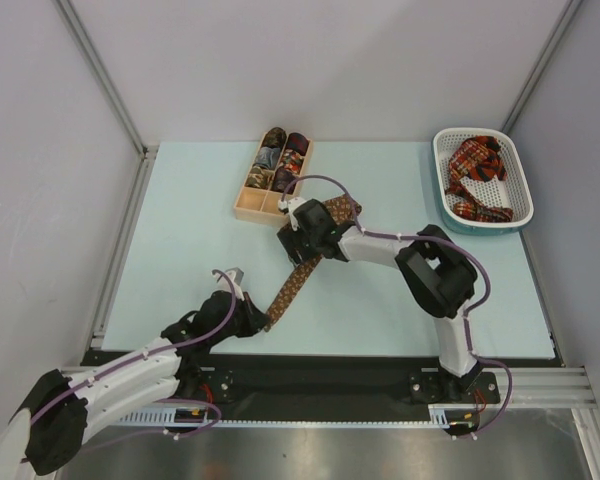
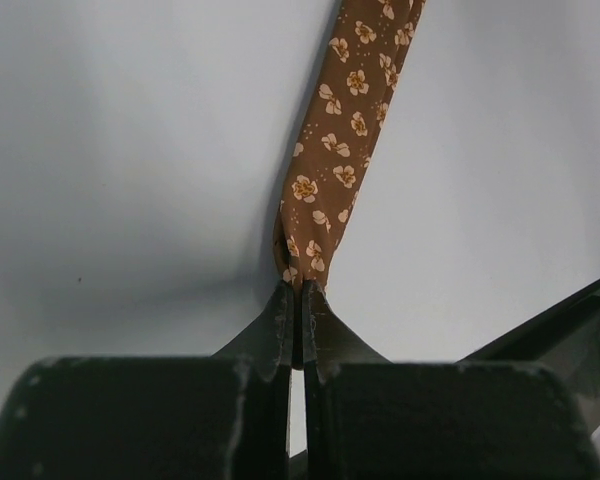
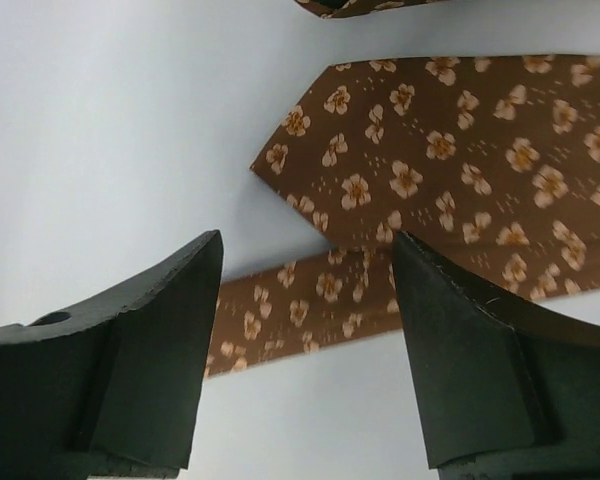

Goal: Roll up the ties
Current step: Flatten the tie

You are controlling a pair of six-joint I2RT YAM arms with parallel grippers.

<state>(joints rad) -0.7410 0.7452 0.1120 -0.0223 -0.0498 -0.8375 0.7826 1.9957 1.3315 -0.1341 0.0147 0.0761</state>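
A brown tie with small gold flowers (image 1: 292, 283) lies diagonally on the pale blue table, from the near left to the middle. My left gripper (image 1: 261, 318) is shut on its narrow near end, which shows pinched between the fingers in the left wrist view (image 2: 320, 180). My right gripper (image 1: 298, 238) is open above the tie's wide pointed end (image 3: 450, 170), with the narrow strip (image 3: 300, 300) passing under it between the fingers. Red plaid ties (image 1: 477, 175) lie in the white basket. Several rolled ties (image 1: 280, 160) sit in the wooden box.
The light wooden divided box (image 1: 245, 208) stands at the back middle, just beyond my right gripper. The white perforated basket (image 1: 520, 180) stands at the back right. The table's near edge runs just in front of my left gripper.
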